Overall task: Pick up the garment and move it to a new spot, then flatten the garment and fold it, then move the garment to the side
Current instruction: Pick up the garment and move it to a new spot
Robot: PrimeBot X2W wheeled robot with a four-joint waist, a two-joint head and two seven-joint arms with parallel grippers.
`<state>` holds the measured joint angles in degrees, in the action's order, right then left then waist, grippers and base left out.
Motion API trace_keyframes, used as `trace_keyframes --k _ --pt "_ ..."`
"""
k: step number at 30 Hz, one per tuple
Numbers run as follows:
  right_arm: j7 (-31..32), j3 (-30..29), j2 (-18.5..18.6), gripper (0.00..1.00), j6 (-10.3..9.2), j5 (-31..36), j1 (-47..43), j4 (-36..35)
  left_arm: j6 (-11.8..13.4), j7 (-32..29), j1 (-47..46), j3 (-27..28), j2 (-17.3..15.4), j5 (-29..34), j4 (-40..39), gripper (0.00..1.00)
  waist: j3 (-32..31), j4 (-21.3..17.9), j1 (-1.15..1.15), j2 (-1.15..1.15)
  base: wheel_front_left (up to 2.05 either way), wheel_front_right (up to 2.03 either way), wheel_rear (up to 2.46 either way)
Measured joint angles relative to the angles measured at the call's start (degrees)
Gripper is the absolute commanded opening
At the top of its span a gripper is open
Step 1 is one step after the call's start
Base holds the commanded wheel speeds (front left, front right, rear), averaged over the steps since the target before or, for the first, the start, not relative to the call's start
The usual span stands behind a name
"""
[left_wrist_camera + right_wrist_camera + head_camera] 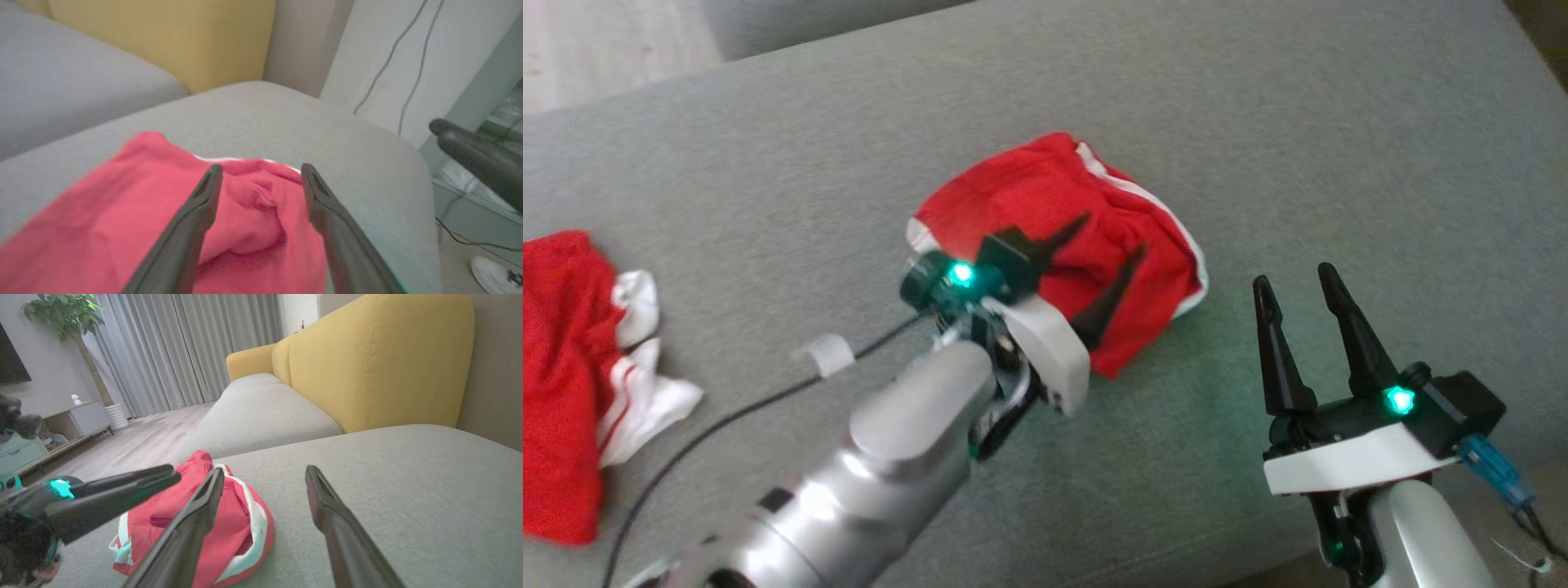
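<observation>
The garment (1029, 196) is a red piece with white trim, lying bunched and folded in the middle of the grey cushion (1298, 122). My left gripper (1112, 234) hovers just over its near right part, jaws open, nothing between them. In the left wrist view the left gripper (260, 167) stands spread above the red garment (102, 212). My right gripper (1294, 276) is open to the right of the garment, apart from it. The right wrist view has the right gripper (265, 470) open, the garment (224, 539) at its left and the left gripper's fingers (122, 486) over the cloth.
A second red and white garment (572, 367) lies crumpled at the cushion's left edge. A black cable (727, 416) trails from my left arm across the cushion. A yellow sofa back (367, 363) rises behind. The cushion's front edge runs near my right wrist.
</observation>
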<state>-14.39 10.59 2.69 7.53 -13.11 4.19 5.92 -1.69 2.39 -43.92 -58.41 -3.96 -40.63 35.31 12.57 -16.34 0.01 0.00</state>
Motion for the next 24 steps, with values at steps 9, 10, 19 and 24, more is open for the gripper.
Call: trace_keyframes --k 9,10,19,24 --pt "0.0 -1.9 0.0 1.00 0.00 1.1 -0.1 0.7 5.3 9.5 -4.2 6.8 -4.9 1.9 0.4 1.00 -3.4 6.7 -0.01 0.00 0.00 0.00 0.00" --pt "0.0 -2.1 0.0 1.00 0.00 0.9 -0.1 1.0 6.0 10.2 -4.0 7.4 -6.3 1.9 -0.1 1.00 -3.9 7.7 -0.01 0.00 0.00 0.00 0.00" --pt "0.0 -3.4 0.0 1.00 0.00 1.4 -0.5 1.7 13.2 12.1 12.5 12.8 -16.8 3.9 -11.5 1.00 -7.3 14.3 -0.01 0.00 0.00 0.00 0.00" --pt "0.0 -4.4 0.0 1.00 0.00 2.0 -2.1 2.3 16.9 12.1 25.0 18.3 -18.5 4.5 -20.7 1.00 -8.5 15.8 -0.02 0.00 0.00 0.00 0.00"
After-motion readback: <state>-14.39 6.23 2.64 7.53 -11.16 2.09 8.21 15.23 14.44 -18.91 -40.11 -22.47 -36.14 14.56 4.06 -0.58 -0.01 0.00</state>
